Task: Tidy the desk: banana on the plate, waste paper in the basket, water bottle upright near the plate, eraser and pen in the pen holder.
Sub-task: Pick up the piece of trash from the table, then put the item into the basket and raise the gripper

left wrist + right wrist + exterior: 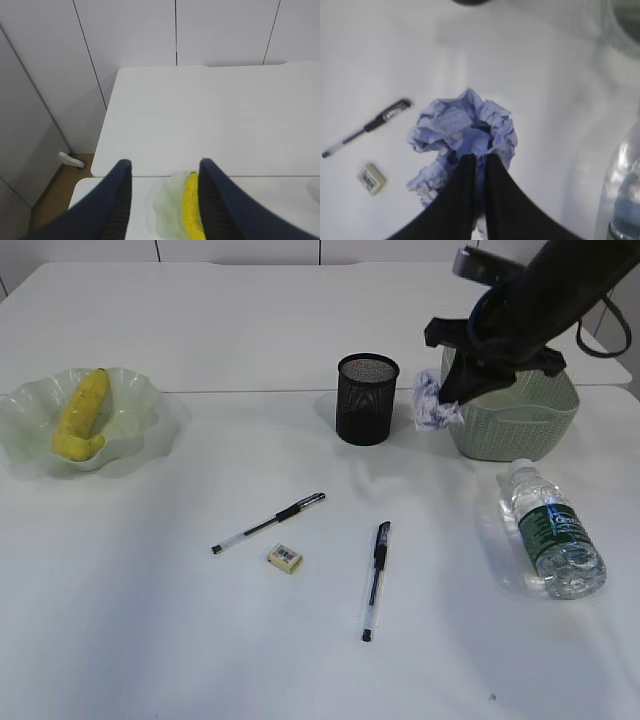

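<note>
Waste-paper step: right pincer (479, 159), clamped on the waste paper (436, 405), hangs beside the basket (520, 425); next, carry over its rim and release; left pincer (165, 167) half-open, empty.

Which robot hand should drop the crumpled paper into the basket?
The right hand. It already pinches the waste paper just beside the basket. The left hand is open, raised high and short of the banana on the plate.
</note>
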Controlling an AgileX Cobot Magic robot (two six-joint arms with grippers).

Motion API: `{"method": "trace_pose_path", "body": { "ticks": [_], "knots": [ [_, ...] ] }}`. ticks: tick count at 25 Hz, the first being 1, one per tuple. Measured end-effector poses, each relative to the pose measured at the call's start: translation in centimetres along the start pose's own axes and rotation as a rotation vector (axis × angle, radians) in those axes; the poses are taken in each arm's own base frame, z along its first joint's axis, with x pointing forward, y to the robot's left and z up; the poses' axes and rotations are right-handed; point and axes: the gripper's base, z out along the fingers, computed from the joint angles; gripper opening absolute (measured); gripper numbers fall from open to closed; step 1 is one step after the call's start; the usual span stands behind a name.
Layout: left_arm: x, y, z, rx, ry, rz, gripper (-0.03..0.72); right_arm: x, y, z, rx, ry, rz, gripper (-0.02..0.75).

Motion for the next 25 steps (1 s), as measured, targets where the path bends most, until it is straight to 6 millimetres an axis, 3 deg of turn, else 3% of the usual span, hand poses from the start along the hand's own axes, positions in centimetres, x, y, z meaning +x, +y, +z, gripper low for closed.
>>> {"method": "trace_pose_path", "body": {
  "ticks": [5, 11, 19, 25],
  "knots": [
    [0.0, -0.1, 0.0, 0.007, 0.0, -0.002, 0.304, -2.7, 0.7, -2.4, 0.023, -0.195, -0.047, 0.017],
    [0.0, -0.1, 0.0, 0.011, 0.0, -0.003, 0.304, -4.7, 0.0, -3.9, 0.164, -0.375, -0.148, 0.017],
    [0.0, -0.2, 0.0, 0.017, 0.0, -0.005, 0.298, -6.0, -2.8, -1.9, 0.385, -0.426, -0.299, 0.017],
    [0.0, -0.2, 0.0, 0.02, -0.001, -0.006, 0.296, -6.5, -6.0, -0.7, 0.439, -0.433, -0.249, 0.017]
  ]
}}
